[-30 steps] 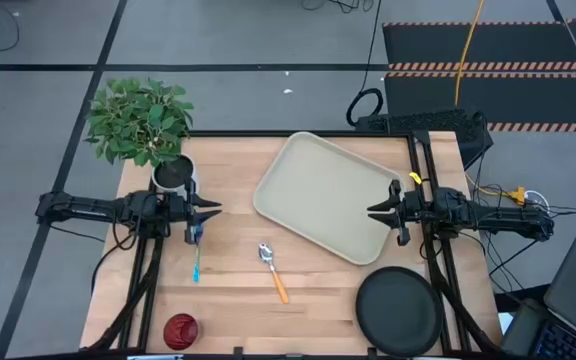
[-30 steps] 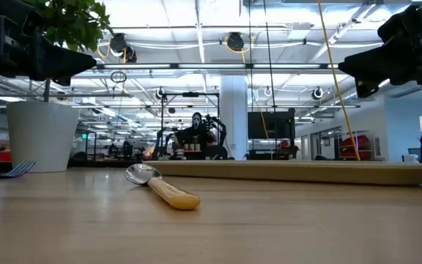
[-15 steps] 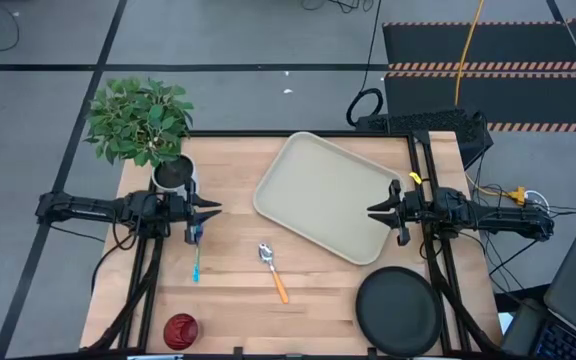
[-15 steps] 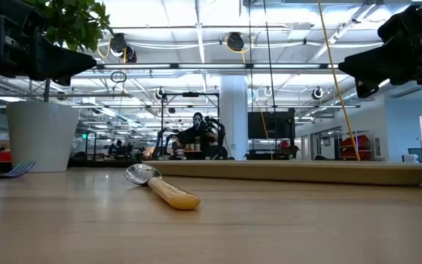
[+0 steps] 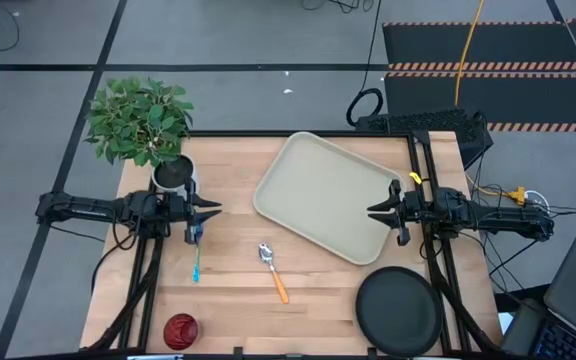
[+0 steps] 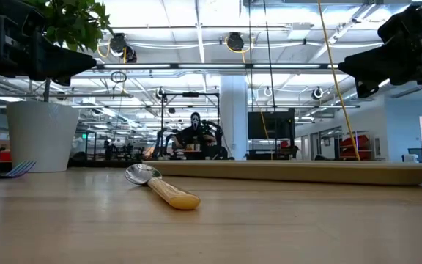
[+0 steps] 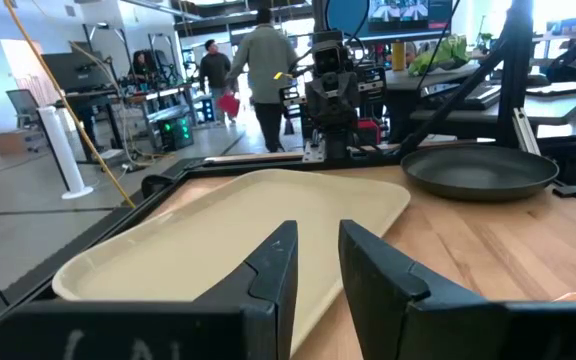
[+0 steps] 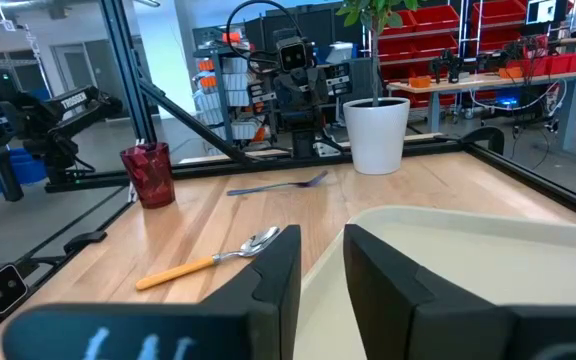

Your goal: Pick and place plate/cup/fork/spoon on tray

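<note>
The beige tray lies slantwise at the table's far middle. The black plate lies flat at the near right. The dark red cup stands at the near left edge. The blue-handled fork and the orange-handled spoon lie flat between them. My left gripper hovers above the fork's far end, pointing right, narrowly open and empty. My right gripper hovers over the tray's right edge, pointing left, narrowly open and empty.
A white pot with a green plant stands at the far left, just behind my left gripper. The cup, fork and spoon also show in the right wrist view. People move in the room beyond the table.
</note>
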You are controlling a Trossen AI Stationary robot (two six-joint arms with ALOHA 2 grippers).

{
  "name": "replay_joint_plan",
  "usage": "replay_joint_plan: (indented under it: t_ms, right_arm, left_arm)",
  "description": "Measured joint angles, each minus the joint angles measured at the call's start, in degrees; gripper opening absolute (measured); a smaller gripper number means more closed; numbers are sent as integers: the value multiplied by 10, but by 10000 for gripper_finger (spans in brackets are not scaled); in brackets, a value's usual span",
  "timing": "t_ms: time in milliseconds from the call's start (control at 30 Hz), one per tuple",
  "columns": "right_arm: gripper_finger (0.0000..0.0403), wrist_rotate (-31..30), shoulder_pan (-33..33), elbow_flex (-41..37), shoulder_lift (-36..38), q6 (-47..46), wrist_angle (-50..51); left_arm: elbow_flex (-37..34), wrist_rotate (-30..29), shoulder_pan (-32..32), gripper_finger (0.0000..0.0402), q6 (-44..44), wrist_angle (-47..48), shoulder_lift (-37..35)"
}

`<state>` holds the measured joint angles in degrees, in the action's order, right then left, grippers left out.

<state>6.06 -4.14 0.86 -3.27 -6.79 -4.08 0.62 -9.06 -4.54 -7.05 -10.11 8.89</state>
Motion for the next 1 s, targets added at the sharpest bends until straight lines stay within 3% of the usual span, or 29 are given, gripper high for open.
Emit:
replay_joint_plan:
  t_ms: [700, 1000]
  right_arm:
    - [70, 0, 0, 0, 0, 4, -6]
    - [70, 0, 0, 0, 0, -80, -56]
  left_arm:
    - [0, 0, 0, 81, 0, 0, 0]
    - [0, 0, 0, 81, 0, 0, 0]
